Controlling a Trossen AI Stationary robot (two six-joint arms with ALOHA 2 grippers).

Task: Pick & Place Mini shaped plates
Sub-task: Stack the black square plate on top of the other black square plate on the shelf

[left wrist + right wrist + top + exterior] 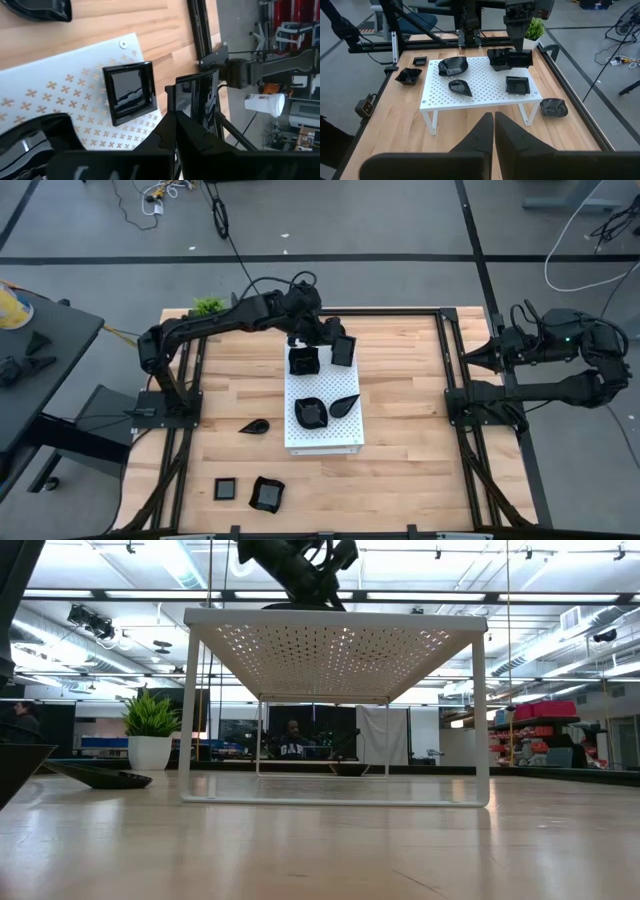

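- Four mini plates lie on the white board [325, 438]: a wavy plate [311, 411], a teardrop plate [343, 405], a square plate [517, 84] and a deeper dish [500, 57] at the far end
- a fifth, the held plate [197, 95], is pinched on edge in the left gripper [172, 117], just above the board's far right corner and beside the square plate
- the right gripper [493, 117] waits at the table's right edge, fingers pressed together on nothing
- judging that the board is the goal (the task does not name one), the job is about half done; once the held plate is set down, four remain on the wood
- those are a second teardrop [254, 425] left of the board, a small square [226, 489] and a wavy dish [266, 493] at the near left, and a stray dish [553, 106] beyond the far right leg
- the right wrist view alone shows that stray dish clearly; I cannot pick it out from above
- the left wrist view shows the grip itself, closed on the plate's rim
- the low view shows that the board is a raised shelf on legs; a dark dish rim shows on top, under the arm.
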